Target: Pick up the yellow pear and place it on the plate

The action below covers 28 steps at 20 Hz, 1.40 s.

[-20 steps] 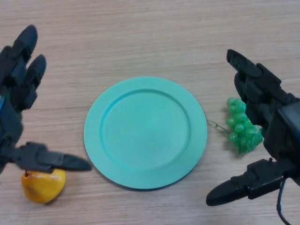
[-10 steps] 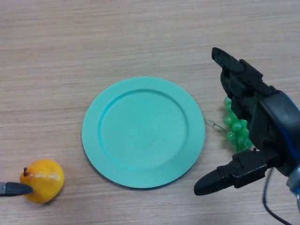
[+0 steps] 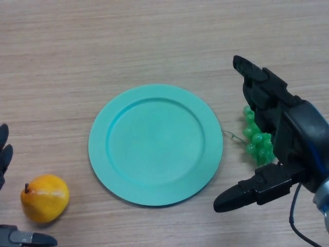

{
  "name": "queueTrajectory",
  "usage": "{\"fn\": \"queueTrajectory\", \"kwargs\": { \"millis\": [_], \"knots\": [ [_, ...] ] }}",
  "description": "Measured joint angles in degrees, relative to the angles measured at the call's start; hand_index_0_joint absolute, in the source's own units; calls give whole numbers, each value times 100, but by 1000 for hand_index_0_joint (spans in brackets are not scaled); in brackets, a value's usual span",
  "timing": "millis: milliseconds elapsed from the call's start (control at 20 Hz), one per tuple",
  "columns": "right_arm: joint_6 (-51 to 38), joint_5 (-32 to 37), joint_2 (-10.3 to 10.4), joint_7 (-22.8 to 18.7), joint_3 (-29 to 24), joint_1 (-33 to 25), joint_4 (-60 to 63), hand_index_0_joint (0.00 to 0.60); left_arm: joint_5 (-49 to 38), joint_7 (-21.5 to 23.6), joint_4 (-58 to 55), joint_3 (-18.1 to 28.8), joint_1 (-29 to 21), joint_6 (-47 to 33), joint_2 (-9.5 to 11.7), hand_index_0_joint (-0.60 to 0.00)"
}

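Note:
The yellow pear (image 3: 44, 198) lies on the wooden table at the lower left, stem pointing left, left of the teal plate (image 3: 155, 144). The plate is bare. My left hand (image 3: 4, 154) shows only at the left edge: fingertips above the pear and the thumb tip below it, spread apart, not touching the pear. My right hand (image 3: 280, 128) hovers open to the right of the plate, fingers straight and thumb stretched toward the plate's lower right rim.
A bunch of green grapes (image 3: 257, 139) lies right of the plate, partly hidden under my right hand. The wooden table (image 3: 154, 41) stretches beyond the plate.
My left hand has pulled back to the left edge and then come in again around the pear, uncovering it. My right hand moved slightly left toward the plate, then held still.

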Motion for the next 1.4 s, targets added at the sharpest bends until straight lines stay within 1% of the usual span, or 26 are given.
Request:
{"fn": "queueTrajectory", "kwargs": {
  "millis": [100, 150, 200, 250, 300, 350, 500, 600, 650, 700, 750, 800, 850, 900, 950, 1000, 1050, 1100, 1200, 1250, 1300, 1350, 1400],
  "knots": [
    [0, 5, 0, 0, -6, 7, -7, 0, 22, 152, 309, -34, -54, -119, 19, 0],
    [0, 12, -1, 2, -5, 25, -42, 0, 228, 329, 507, -92, -75, -247, 37, 0],
    [0, 13, -1, 2, -5, 37, -65, 0, 264, 391, 643, -157, -86, -276, 64, 0],
    [-1, 30, -1, 3, -9, 88, -79, 0, 385, 510, 818, -295, -108, -291, 110, 0],
    [-1, 143, -1, 2, -23, 128, -81, 0, 415, 530, 914, -362, -127, -296, 112, 0],
    [-1, 244, -2, 6, -18, 146, -84, 0, 415, 670, 1026, -516, -189, -296, 117, 0],
    [-1, 236, -10, 7, -15, 160, -93, 0, 454, 1020, 1142, -754, -385, -319, 150, 0],
    [-1, 236, -10, 7, -14, 175, -113, 0, 458, 1317, 1264, -754, -473, -337, 173, -199],
    [-1, 234, -11, 7, -14, 177, -155, 0, 458, 1374, 1281, -754, -476, -342, 192, -350],
    [-1, 233, -11, 6, -14, 178, -187, 0, 458, 1444, 1337, -755, -493, -365, 195, -450],
    [0, 228, -11, 4, -16, 183, -231, 0, 457, 1624, 1473, -790, -548, -389, 198, -600],
    [15, 218, -14, 0, -16, 194, -303, 0, 455, 1813, 1567, -876, -598, -389, 201, -600],
    [140, 219, -28, 2, -17, 196, -509, 0, 456, 1902, 1578, -1016, -604, -389, 199, -600],
    [140, 221, -28, 3, -17, 196, -561, 0, 456, 1898, 1562, -1089, -605, -389, 198, -600],
    [199, 220, -28, 2, -20, 184, -595, 0, 459, 1875, 1490, -1191, -587, -380, 197, -600],
    [280, 222, -28, 2, -20, 175, -620, 0, 460, 1776, 1434, -1216, -561, -374, 177, -600],
    [312, 221, -28, 1, -20, 172, -634, 0, 473, 1574, 1295, -1234, -469, -340, 163, -600],
    [313, 221, -29, 1, -19, 162, -633, 0, 631, 1544, 1237, -1228, -434, -341, 151, -600],
    [316, 221, -31, 0, -17, 116, -637, 201, 680, 1466, 1112, -1230, -350, -341, 141, -600],
    [316, 220, -31, 0, -15, 116, -637, 351, 684, 1456, 1037, -1229, -297, -323, 138, -600],
    [316, 218, -31, 0, -13, 116, -638, 450, 693, 1382, 944, -1227, -240, -269, 136, -600],
    [324, 216, -30, 0, -6, 110, -640, 399, 919, 1249, 696, -1188, -144, -178, 117, -600],
    [328, 215, -31, 1, 5, 102, -640, 300, 919, 1140, 589, -1188, -102, -170, 110, -600]
  ]
}}
